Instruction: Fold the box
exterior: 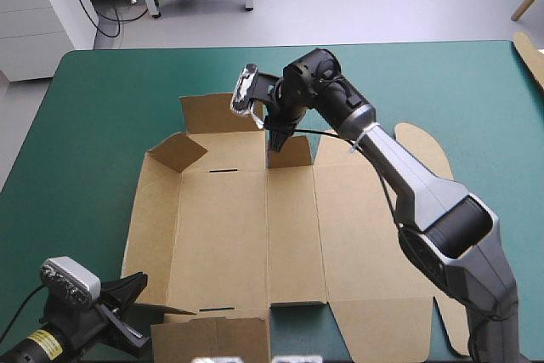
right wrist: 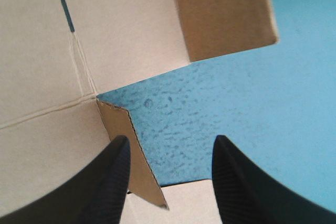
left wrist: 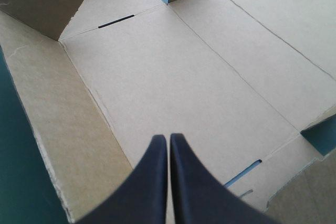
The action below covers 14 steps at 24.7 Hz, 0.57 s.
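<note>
Desk [exterior: 93,108] bare down frame's left side, across top band & upper right: free passage there. Centre taken by flat box [exterior: 221,227]. Its raised corner flap [exterior: 176,152] & upright tab [exterior: 293,152] block low sweeps at upper centre. Right arm [exterior: 408,176] cuts diagonally from lower right. Right claw [right wrist: 170,145] has fingers apart, bare desk between, tab edge by one finger. Left claw [exterior: 174,308] occupies lower left over the box's near edge.

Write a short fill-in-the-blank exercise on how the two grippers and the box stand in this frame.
1. The right gripper, at the far edge of the box, is ____.
2. The left gripper, over the box's near left part, is ____.
3. The box lies mostly ____ on the table, with the corner flap at its far left raised.

Missing words: open; shut; flat.
</note>
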Tool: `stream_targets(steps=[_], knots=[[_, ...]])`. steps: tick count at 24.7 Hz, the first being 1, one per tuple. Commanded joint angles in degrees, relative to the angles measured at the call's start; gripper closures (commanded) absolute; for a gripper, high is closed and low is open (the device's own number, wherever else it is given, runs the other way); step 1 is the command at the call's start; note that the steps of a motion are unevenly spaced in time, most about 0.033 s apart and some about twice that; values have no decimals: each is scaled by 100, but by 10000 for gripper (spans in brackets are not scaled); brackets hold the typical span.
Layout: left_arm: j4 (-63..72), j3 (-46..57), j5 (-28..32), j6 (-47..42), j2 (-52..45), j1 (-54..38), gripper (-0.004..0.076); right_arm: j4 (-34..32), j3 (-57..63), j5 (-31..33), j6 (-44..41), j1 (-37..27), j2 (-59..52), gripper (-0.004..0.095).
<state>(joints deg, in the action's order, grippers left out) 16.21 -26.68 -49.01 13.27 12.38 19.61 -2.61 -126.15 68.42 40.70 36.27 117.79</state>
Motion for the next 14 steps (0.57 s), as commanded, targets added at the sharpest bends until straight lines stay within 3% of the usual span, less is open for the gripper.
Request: stream_targets(steps=[1, 3, 8, 10, 14], knots=[[137, -121, 372, -22, 70, -3, 731, -224, -210, -138, -979, -21, -963, 471], [137, -121, 372, -22, 70, -3, 731, -435, -186, -138, -1438, -21, -1422, 510], [137, -121, 372, -22, 70, -3, 731, -709, 571, -138, -2500, -21, -2730, 845], [137, -121, 372, -22, 70, -3, 731, -779, 997, -138, -2736, -21, -3077, 932], [124, -121, 372, -22, 70, -3, 731, -779, 2074, -138, -3033, -21, -3933, 928]])
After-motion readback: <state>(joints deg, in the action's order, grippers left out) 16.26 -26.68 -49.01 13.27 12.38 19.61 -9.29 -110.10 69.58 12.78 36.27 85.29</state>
